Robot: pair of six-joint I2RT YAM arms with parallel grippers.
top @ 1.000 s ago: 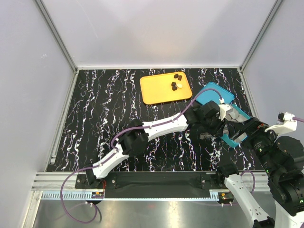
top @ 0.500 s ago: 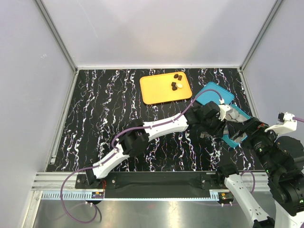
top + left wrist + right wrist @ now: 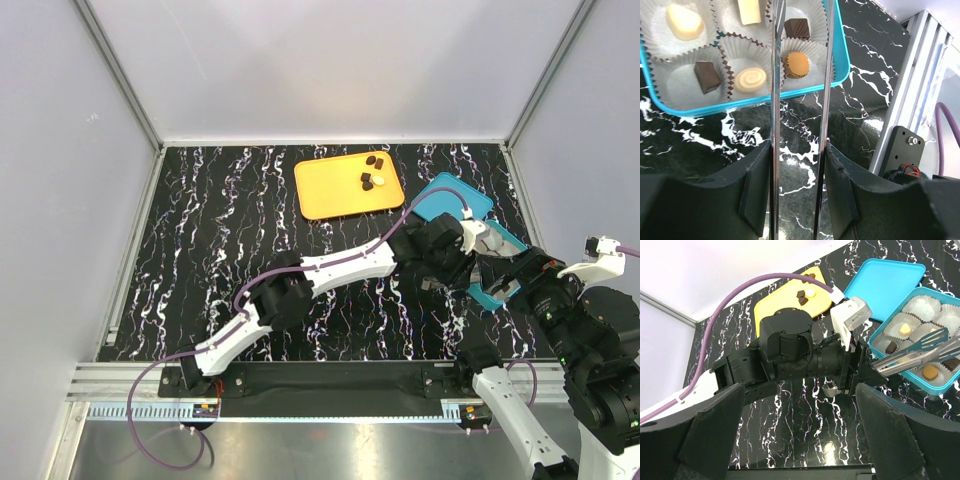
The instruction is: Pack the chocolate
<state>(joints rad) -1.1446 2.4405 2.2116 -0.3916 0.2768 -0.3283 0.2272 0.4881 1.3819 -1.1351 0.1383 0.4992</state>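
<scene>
On the black, white-veined marble table [image 3: 220,250], a flat orange plastic tray [image 3: 325,195] lies at about 12 o'clock. Five small chocolates [image 3: 372,175], four dark brown and one cream-white, sit close together toward its 2 o'clock corner. At 3 o'clock stands an open teal rectangular box [image 3: 715,106], with its flat teal lid [image 3: 458,192] just beside it at 11 o'clock. The box is lined with white fluted paper cups [image 3: 667,85], and the left wrist view shows six filled: a cream dome, a pale bar, two dark squares, a white swirl and a caramel-coloured round piece [image 3: 796,65]. The left gripper [image 3: 799,150] has its jaws clamped on a pair of thin metal tongs [image 3: 775,100]. The tong blades stand apart and reach over the box, framing the caramel round and one dark square; whether they touch either cannot be told. The right gripper [image 3: 800,390] hovers near the box at about 4 o'clock, jaws spread wide and holding nothing.
</scene>
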